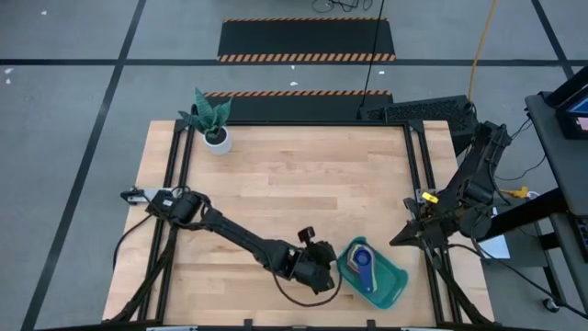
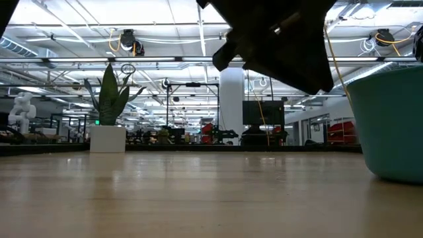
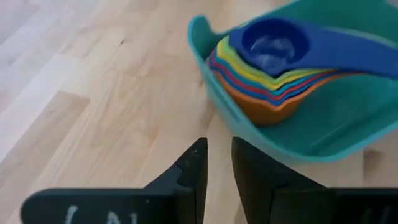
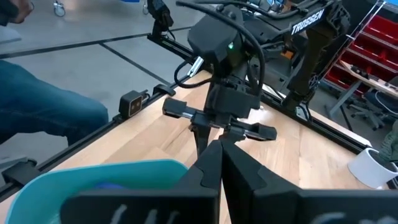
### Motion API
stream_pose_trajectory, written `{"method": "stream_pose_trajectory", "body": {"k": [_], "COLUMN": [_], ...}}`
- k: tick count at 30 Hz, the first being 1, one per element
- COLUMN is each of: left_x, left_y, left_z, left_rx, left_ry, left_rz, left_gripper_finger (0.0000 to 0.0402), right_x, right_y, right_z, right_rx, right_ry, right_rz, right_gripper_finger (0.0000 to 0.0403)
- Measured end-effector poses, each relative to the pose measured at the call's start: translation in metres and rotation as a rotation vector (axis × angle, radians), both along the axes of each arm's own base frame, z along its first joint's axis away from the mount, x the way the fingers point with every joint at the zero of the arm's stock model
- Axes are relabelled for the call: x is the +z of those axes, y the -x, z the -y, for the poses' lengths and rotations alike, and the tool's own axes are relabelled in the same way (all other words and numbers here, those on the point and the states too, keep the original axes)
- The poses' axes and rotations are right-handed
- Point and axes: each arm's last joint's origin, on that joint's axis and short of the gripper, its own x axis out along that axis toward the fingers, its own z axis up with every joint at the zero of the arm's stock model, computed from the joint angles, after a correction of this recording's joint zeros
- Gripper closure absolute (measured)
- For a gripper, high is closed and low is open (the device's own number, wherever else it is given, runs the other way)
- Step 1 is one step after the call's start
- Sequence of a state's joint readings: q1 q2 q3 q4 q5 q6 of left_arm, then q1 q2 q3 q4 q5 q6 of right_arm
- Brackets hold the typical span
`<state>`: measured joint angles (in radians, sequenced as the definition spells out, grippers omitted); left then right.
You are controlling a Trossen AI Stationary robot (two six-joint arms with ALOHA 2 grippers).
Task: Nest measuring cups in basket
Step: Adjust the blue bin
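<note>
- measuring cups (image 3: 273, 68) stacked into one nest inside the basket (image 3: 323, 134), dark blue one (image 3: 277, 43) on top
- basket sits on the wooden surface (image 1: 294, 184), near its front edge, right of centre
- left claw (image 3: 217, 171) just beside the basket's outer wall, fingers nearly closed with a narrow gap, gripping nothing
- right claw (image 4: 217, 165) clenched and empty, parked at the surface's right edge
- potted plant (image 1: 213, 124) at far left corner
</note>
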<state>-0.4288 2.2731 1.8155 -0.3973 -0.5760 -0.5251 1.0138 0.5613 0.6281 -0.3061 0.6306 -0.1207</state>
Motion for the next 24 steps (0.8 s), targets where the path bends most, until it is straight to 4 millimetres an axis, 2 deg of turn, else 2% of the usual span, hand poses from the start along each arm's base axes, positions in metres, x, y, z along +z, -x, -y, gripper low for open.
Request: {"method": "stream_pose_trajectory", "body": {"k": [9, 15, 24], "left_x": [-0.029, -0.031, -0.019], "left_y": [-0.013, -0.022, -0.022], "left_z": [-0.007, 0.004, 0.029], "left_rx": [-0.029, -0.124, -0.29], "left_ry": [0.057, 0.117, 0.228], "left_rz": [-0.02, 0.075, 0.186], "left_gripper_finger": [0.0325, 0.0325, 0.0325], "right_x": [0.0, -0.002, -0.005], "right_y": [0.0, 0.0, -0.003], "right_z": [0.0, 0.0, -0.006], "right_rx": [0.0, -0.009, -0.026], "right_ry": [-0.002, -0.032, -0.077], "right_rz": [0.0, -0.035, -0.072], "right_gripper_finger": [0.0403, 0.0403, 0.0403]}}
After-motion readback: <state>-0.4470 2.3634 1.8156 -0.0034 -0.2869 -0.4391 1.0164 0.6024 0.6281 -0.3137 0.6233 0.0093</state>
